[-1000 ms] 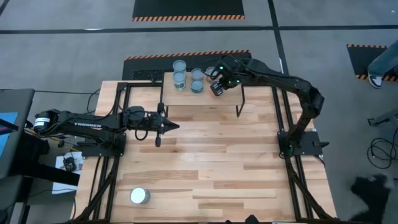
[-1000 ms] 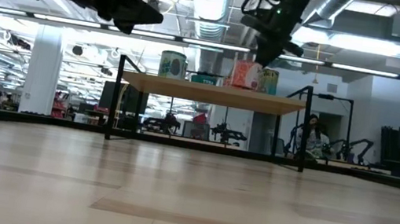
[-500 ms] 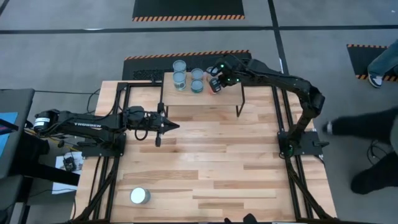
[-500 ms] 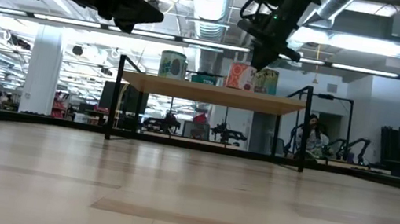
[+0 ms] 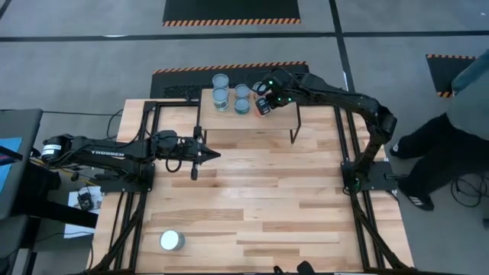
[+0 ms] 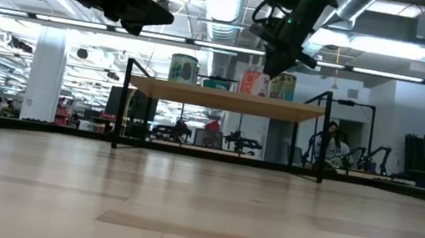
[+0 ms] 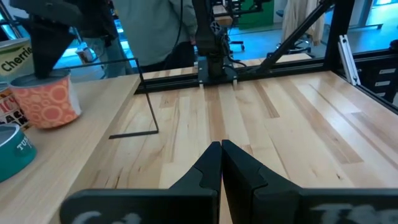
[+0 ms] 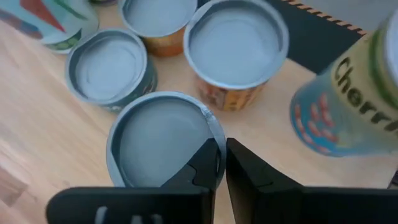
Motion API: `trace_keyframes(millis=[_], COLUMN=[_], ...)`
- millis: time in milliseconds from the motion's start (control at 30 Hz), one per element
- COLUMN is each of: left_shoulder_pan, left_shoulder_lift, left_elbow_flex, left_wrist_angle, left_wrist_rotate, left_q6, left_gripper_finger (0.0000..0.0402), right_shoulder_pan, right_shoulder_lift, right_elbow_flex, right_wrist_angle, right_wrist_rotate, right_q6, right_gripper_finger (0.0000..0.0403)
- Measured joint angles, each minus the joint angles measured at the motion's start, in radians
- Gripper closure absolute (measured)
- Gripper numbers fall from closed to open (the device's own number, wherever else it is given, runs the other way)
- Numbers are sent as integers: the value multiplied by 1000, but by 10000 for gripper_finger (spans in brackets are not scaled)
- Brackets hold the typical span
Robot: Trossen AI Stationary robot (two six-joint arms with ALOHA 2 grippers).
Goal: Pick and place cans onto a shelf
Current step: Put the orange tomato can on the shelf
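My right pincer (image 5: pixel 264 105) is out over the right half of the shelf (image 5: pixel 229 121), where the cans (image 5: pixel 220 96) stand packed close together. In my right wrist view it hangs directly above 1 silver-topped can (image 8: pixel 163 144), with a teal can (image 8: pixel 109 66) and an orange-patterned can (image 8: pixel 236 45) just beside that one. A taller can with "Cherr" lettering (image 8: pixel 348 102) stands to 1 side. Whether my right pincer is spread or pressed together I cannot tell, and I see nothing pinched in it. From table height it sits just above the can tops on the shelf (image 6: pixel 224 100); I cannot tell whether it touches any of them.

My left pincer (image 5: pixel 216 155) waits over the bare table (image 5: pixel 290 198), near the shelf's left leg, pressed together and holding nothing.

1 more can (image 5: pixel 172 241) stands alone at the near left of the table, well apart from the shelf.
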Motion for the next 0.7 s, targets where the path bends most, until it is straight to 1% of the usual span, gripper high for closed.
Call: trace_keyframes(millis=[100,233,300,567,700], left_shoulder_pan=[0,0,0,0,0], left_shoulder_lift=[0,0,0,0,0], left_elbow_flex=[0,0,0,0,0], left_wrist_angle=[0,0,0,0,0], left_wrist_rotate=[0,0,0,0,0], left_q6=[0,0,0,0,0], left_gripper_finger=[400,400,400,400,400], right_shoulder_pan=[1,3,6,13,25], right_shoulder_lift=[0,0,0,0,-26], right_elbow_flex=[0,0,0,0,0], right_wrist_angle=[7,19,23,36,38], right_wrist_rotate=[29,34,35,37,51], right_q6=[-1,-13,-16,-50,-100], right_gripper_finger=[351,343,330,260,247])
